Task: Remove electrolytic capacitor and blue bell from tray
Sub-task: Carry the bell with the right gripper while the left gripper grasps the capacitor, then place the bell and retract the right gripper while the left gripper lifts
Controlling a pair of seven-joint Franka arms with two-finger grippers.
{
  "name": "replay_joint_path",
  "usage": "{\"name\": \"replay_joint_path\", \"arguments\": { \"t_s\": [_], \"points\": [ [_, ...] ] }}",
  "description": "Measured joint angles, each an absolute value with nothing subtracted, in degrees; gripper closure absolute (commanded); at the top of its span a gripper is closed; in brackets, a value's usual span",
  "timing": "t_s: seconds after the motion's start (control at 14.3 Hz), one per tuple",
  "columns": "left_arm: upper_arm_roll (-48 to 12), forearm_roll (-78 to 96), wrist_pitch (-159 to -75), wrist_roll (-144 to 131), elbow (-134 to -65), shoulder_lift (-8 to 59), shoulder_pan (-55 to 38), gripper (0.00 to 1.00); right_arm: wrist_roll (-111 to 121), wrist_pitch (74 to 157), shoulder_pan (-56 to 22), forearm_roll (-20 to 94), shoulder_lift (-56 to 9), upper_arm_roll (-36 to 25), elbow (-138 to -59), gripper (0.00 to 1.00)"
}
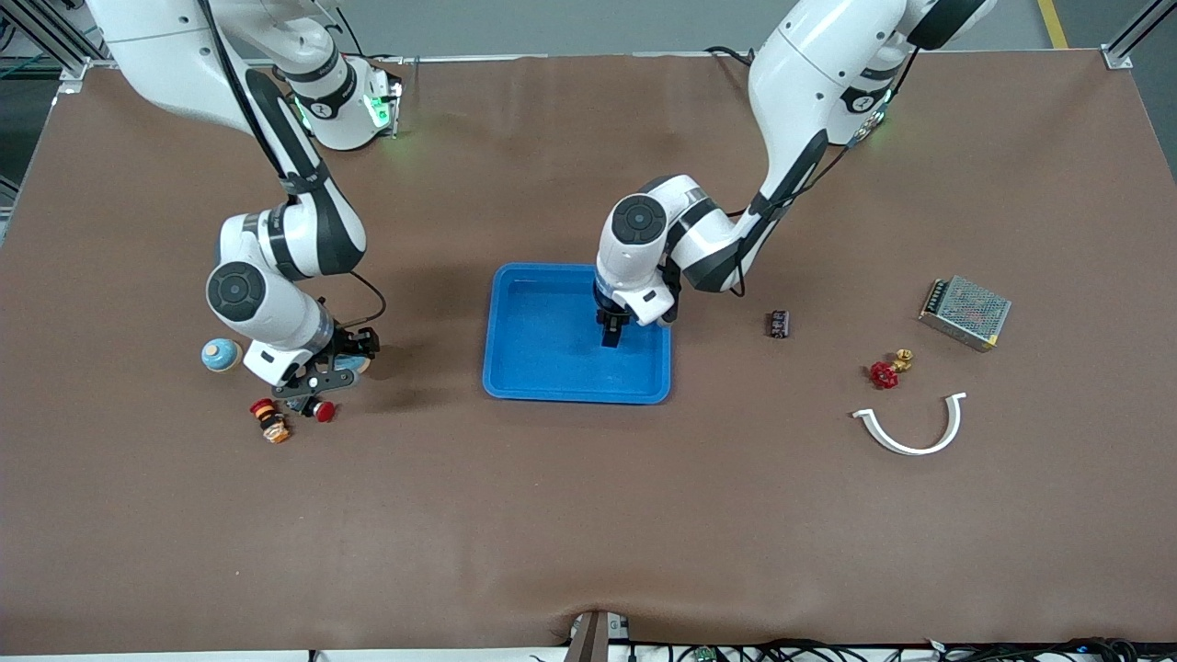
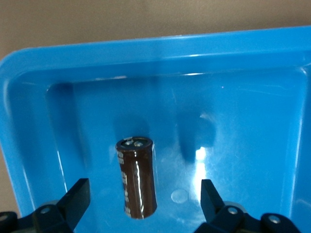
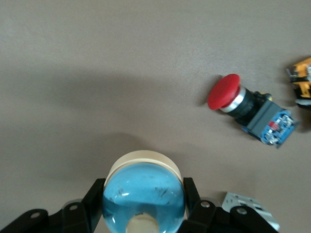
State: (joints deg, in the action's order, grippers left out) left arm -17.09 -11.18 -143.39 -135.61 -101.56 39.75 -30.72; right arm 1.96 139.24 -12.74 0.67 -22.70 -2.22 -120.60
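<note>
Fingers (image 3: 192, 194) of your right gripper (image 3: 143, 206) are clamped on the blue-domed bell (image 3: 143, 194), lifted over bare table near the right arm's end; the right wrist view shows this grip, and the front view also shows part of the bell between the fingers. Your left gripper (image 2: 143, 204) hangs spread wide inside the blue tray (image 1: 524, 368), holding nothing. The left wrist view alone reveals the brown capacitor (image 2: 137, 177) lying on the tray floor between the fingers, touching neither. Near the right gripper you have a red emergency-stop button (image 3: 250, 109), an orange part (image 1: 273, 423) and a second bell (image 1: 222, 354). Toward the left arm's end lie a small black component (image 1: 779, 324), a red valve (image 1: 885, 372), a white curved clip (image 1: 910, 428) and a mesh-covered power supply (image 1: 965, 312).
</note>
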Motion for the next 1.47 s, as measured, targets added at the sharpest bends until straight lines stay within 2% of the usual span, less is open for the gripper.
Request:
{"name": "replay_joint_path", "arguments": {
  "t_s": [0.35,0.42,0.56,0.77,0.84,0.98,1.05,1.26,1.47],
  "points": [
    [-15.8,-11.2,-143.4,-136.1,-100.5,41.4,-31.9,0.0,3.7,142.5,-12.1,0.7,-25.5,-2.2,-120.8,0.49],
    [-15.7,-11.2,-143.4,-136.3,-100.4,41.5,-31.9,0.3,3.8,143.3,-12.1,0.7,-26.1,-2.2,-120.9,0.48],
    [-15.6,-11.2,-143.4,-136.6,-100.2,41.5,-31.9,1.0,3.8,144.7,-12.1,0.7,-27.0,-2.2,-121.2,0.48],
    [-15.6,-13.3,-143.4,-136.6,-100.1,41.5,-32.0,1.0,3.9,145.2,-12.1,0.7,-27.6,-2.2,-121.3,0.46],
    [-15.6,-14.2,-143.4,-136.6,-100.1,41.5,-32.0,1.0,3.9,145.3,-12.1,0.7,-27.6,-2.2,-121.3,0.37],
    [-15.6,-14.6,-143.4,-136.6,-99.9,41.5,-32.0,1.0,3.9,145.3,-12.1,0.7,-27.6,-2.2,-121.3,0.05],
    [-15.6,-14.6,-143.4,-136.6,-99.7,41.5,-32.0,1.0,3.9,145.3,-12.1,0.7,-27.6,-2.2,-121.3,0.0],
    [-15.6,-14.6,-142.1,-136.6,-98.1,41.5,-32.0,1.0,3.9,145.2,-12.1,0.7,-27.6,-2.2,-121.3,0.0],
    [-15.6,-14.6,-136.9,-136.1,-95.0,41.3,-31.9,1.0,3.9,143.2,-12.1,0.7,-27.2,-2.2,-121.0,0.0]
  ]
}}
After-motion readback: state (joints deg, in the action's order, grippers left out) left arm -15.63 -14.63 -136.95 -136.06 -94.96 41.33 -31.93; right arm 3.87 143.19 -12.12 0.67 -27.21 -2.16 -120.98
